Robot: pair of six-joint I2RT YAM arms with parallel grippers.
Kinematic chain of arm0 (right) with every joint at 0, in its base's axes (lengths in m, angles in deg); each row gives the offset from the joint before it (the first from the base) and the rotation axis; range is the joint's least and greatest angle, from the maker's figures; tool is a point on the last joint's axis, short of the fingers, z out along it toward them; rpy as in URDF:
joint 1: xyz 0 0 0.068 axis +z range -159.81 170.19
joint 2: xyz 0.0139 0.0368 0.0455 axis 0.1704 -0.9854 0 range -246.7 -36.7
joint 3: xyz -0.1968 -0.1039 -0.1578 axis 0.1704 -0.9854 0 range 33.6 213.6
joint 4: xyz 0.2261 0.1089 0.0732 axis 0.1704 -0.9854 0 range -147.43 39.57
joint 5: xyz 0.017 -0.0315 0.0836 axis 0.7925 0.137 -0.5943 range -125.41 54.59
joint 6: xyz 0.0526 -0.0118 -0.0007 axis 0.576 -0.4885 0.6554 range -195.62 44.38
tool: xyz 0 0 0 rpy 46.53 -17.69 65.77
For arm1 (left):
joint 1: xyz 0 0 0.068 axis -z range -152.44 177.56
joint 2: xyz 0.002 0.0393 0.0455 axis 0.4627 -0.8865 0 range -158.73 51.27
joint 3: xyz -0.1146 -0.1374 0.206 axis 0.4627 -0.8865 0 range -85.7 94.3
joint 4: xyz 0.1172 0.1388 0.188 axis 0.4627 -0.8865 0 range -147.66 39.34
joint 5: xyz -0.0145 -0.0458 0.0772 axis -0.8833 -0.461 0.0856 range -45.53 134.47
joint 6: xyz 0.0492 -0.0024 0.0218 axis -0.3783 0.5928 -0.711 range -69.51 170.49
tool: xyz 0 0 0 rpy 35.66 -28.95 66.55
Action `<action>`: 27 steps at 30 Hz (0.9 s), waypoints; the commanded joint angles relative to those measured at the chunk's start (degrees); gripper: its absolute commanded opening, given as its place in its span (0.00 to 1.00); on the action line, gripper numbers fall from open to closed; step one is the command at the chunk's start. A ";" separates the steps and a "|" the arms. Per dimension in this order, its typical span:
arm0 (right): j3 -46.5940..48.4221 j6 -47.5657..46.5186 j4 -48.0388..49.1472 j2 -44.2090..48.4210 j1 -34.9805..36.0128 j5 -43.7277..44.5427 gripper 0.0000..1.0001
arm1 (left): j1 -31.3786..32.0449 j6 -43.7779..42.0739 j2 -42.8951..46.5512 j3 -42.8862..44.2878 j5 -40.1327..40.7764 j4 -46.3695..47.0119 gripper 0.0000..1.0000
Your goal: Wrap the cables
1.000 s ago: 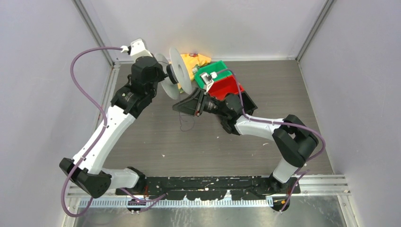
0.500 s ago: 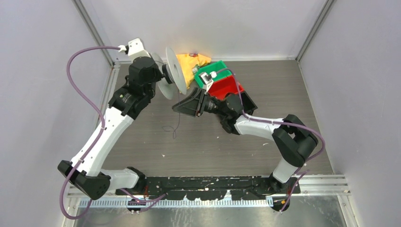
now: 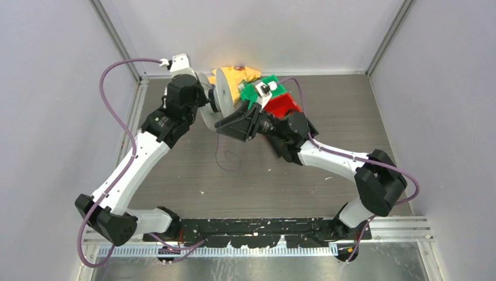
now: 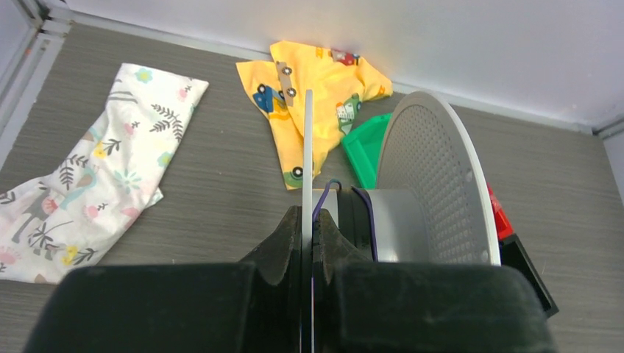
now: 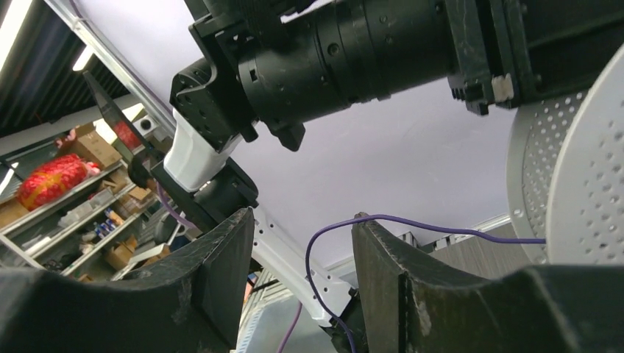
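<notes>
At the far left of the left-wrist view, a floral cloth [image 4: 96, 169] lies flat on the table [image 3: 292, 181]. At centre, the left gripper [image 4: 307, 224] is clamped tight on the thin edge of one flange of a grey perforated spool [image 4: 434, 169], with a yellow car-print cloth [image 4: 324, 73] beyond. The cables [image 4: 367, 220], thin purple wire, wrap the hub. In the top view a loose loop lies on the table below centre. Right of the spool, the right gripper [image 5: 303, 219] has its fingers spread, with wire rising through the gap. A green bin [image 3: 250, 93] and a red bin [image 3: 283, 105] sit just behind its wrist.
</notes>
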State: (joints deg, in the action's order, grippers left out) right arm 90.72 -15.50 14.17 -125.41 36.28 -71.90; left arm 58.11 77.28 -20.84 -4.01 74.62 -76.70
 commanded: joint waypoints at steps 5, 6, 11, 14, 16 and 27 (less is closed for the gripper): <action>2.99 -1.57 1.05 1.43 -3.04 3.24 0.57 | 0.22 -3.04 3.83 -2.16 -7.14 6.32 0.00; 3.06 -1.48 1.25 1.31 -3.43 3.71 0.57 | 0.22 -2.98 4.17 -2.33 -7.46 5.86 0.01; 3.94 -0.99 2.44 -0.06 -4.78 5.27 0.58 | 0.72 -2.51 5.48 -3.22 -10.41 5.55 0.01; 4.66 -0.14 3.45 -0.83 -5.78 6.71 0.59 | 1.64 -3.80 5.33 -2.91 -11.62 4.28 0.01; 5.11 0.22 3.63 -1.12 -6.67 7.24 0.59 | 2.04 -4.69 5.24 -2.53 -11.78 2.92 0.00; -1.73 -8.07 -6.83 9.99 -11.90 8.38 0.64 | 2.24 -9.40 6.37 2.46 -7.79 4.09 0.00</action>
State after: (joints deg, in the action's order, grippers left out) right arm 90.98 -16.73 12.59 -124.16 26.13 -65.24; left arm 60.18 70.88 -16.82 -7.79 64.53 -77.73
